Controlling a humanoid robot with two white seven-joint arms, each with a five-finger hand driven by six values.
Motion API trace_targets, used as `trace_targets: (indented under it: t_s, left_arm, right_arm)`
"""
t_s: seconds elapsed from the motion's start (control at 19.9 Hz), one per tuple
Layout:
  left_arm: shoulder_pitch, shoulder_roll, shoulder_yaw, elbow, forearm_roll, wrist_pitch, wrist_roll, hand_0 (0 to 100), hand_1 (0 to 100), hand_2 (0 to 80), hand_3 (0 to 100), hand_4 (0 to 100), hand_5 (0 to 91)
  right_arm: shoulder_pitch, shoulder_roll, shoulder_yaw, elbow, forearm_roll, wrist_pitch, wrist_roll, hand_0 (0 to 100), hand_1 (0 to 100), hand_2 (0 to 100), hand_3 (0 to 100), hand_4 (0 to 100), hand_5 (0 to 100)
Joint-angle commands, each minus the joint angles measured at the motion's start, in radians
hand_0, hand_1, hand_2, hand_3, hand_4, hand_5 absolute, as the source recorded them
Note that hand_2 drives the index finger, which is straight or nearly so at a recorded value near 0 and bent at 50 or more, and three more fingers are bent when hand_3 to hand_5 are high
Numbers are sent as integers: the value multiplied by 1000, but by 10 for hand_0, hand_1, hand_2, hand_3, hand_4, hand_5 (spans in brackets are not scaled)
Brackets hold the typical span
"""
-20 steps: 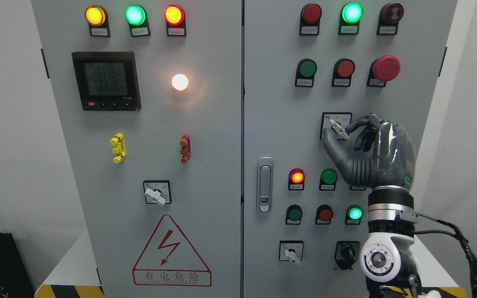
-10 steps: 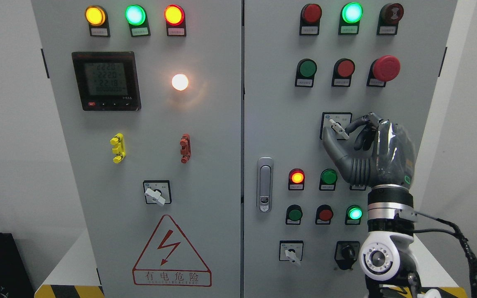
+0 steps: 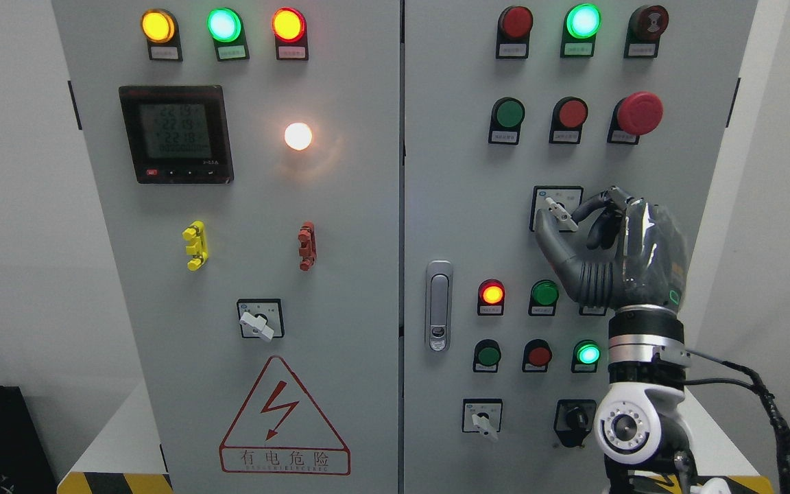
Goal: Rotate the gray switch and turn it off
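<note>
Head view: on the right door of a grey steel control cabinet, the right robot hand pinches the gray switch, a small rotary selector set in a square black-framed plate at mid-height, below a row of green and red push buttons. The thumb presses up from under the pale lever's left end while a dark fingertip meets it from the right, so the hand is clenched on the knob rather than loose. The lever sits tilted, its upper end pointing up and to the left. It looks like hard moulded plastic, short and narrow, light to turn but probably stiff with a spring detent that clicks between positions; its smooth flat sides offer little purchase, so the grip is best taken across both long faces near the hub. The hand's fingers are dark and ribbed like rubber, its back sheathed in glossy clear film, the wrist a polished metal collar. Round domed lamps glow green, red and amber across the matte panel. No left arm shows.
</note>
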Motion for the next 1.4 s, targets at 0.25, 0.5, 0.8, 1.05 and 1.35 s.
trace_targets:
  t_s: [0.25, 0.5, 0.8, 1.05, 1.35]
  left_arm:
    - [-9, 1, 8, -25, 20, -1, 3, 120, 389, 0, 0, 0, 0]
    - [-9, -1, 8, -25, 20, -1, 3, 120, 389, 0, 0, 0, 0]
    - [-9, -1, 8, -25, 20, -1, 3, 120, 389, 0, 0, 0, 0]
    - [-9, 1, 8, -25, 20, -1, 5, 120, 389, 0, 0, 0, 0]
    - [-9, 1, 8, -25, 20, -1, 3, 120, 389, 0, 0, 0, 0]
  right_arm:
    - [-4, -1, 2, 6, 6, 0, 2, 213, 440, 615, 937, 948, 1000]
    - [-4, -1, 2, 9, 6, 0, 2, 238, 449, 616, 938, 947, 1000]
    - [-4, -1, 2, 9, 6, 0, 2, 326, 450, 622, 938, 947, 1000]
    - [-8, -1, 2, 9, 6, 0, 0, 353, 449, 626, 941, 947, 1000]
    - [-8, -1, 3, 9, 6, 0, 0, 374, 445, 634, 948, 949, 1000]
